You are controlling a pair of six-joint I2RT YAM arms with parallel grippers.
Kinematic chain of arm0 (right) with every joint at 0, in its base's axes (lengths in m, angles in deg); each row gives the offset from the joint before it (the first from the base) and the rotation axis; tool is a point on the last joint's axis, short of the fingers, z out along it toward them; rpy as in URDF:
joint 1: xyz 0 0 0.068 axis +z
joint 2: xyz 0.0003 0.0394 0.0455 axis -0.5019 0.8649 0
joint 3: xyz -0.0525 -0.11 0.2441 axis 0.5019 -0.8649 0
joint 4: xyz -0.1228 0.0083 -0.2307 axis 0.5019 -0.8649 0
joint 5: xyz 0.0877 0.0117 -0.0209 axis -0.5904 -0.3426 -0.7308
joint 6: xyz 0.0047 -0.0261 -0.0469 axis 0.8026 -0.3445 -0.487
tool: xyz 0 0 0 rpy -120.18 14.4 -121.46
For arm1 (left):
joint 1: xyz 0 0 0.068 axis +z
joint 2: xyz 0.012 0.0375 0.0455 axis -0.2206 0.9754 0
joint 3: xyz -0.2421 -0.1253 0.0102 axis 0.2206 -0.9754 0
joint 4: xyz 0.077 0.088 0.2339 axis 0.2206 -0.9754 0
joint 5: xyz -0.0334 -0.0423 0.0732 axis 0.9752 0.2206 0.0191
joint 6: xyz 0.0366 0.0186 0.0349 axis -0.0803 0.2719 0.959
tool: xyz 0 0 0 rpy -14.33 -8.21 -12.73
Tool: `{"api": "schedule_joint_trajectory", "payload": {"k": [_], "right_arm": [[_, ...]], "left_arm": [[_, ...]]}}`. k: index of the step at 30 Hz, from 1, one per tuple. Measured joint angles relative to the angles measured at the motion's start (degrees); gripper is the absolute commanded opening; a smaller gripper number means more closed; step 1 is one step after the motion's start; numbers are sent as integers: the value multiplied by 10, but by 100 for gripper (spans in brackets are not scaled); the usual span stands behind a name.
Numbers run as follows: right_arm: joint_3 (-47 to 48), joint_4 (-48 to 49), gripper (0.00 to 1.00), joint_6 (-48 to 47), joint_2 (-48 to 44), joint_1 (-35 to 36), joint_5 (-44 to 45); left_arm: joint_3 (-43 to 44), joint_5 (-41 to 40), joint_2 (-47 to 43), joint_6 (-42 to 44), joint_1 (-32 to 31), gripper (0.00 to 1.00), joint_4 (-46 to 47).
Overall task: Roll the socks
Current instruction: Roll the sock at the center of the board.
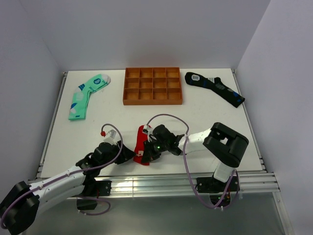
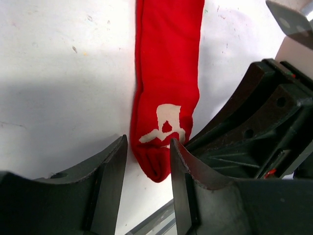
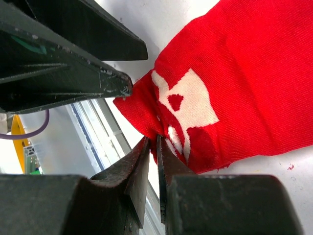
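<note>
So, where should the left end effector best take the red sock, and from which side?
Probably its rounded near end, by the white mark, coming from the left side of the sock. The red sock lies flat, pointing to the front edge of the table, and this end sits between the open fingers of the left end effector.

Top view: near end of the red sock (image 1: 141,138), by the table (image 1: 210,117) near edge, is covered by the left gripper (image 1: 126,154) and right gripper (image 1: 148,155); jaw gaps unreadable there. Wrist views: sock cut off at top edge (left), and at top and right edges (right).
</note>
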Motion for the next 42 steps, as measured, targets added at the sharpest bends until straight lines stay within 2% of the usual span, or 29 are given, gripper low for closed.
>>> {"api": "schedule_joint_trajectory", "payload": {"k": [17,37,42], "right_arm": [[26,-62,18,-13,10,-23,-44],[46,-81,18,3,31,-33,-76],[49,-82,19,8,34,-35,-82]], "left_arm": [[-1,-37,25,-5,-57,45,10],[-1,-45,54,-5,-71,43,40],[0,-45,59,-5,-72,40,42]]}}
